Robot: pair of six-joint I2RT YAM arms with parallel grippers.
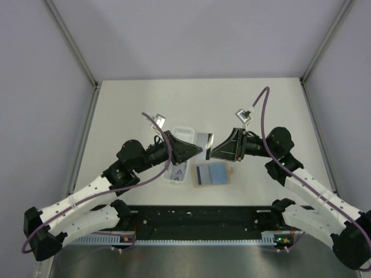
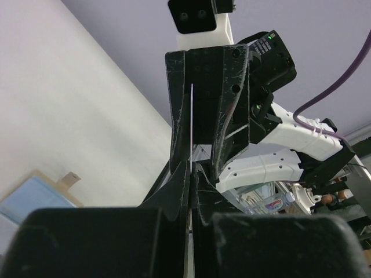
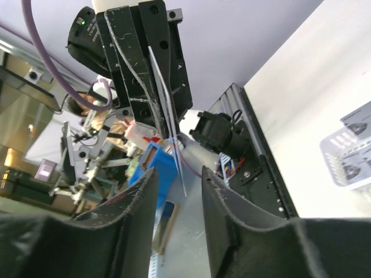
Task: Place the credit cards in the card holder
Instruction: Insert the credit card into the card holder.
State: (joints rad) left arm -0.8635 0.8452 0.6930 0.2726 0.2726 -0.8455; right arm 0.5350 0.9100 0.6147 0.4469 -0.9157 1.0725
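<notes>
The step in hand looks like a mid-air handover of one credit card [image 1: 203,139] above the middle of the table [image 1: 261,104]. The left gripper [image 1: 200,152] is clenched on the card. In its wrist view the black fingers close tight on a thin white line, which is the card seen edge-on. The right gripper [image 1: 212,154] meets it tip to tip with its fingers spread. In its own wrist view the card's free edge hangs in the gap between them, touching neither as far as I can tell.

The card holder [image 1: 219,172] lies open and flat below, just right of centre. It shows a light blue lining inside a tan, leather-like rim, with the small closing tab towards the right arm's side. A second card with a black stripe [image 1: 201,175] rests against its left edge. Whether it is tucked in or merely lying there I cannot tell. More silvery cards [image 1: 178,171] sit in the ribbed clear plastic tray [image 1: 184,128] to the left.

Next, I judge, the right gripper must close squarely on the free edge before the left lets go. The card is thin, stiff and glossy, so a slanted pinch could let it pivot or slip.
</notes>
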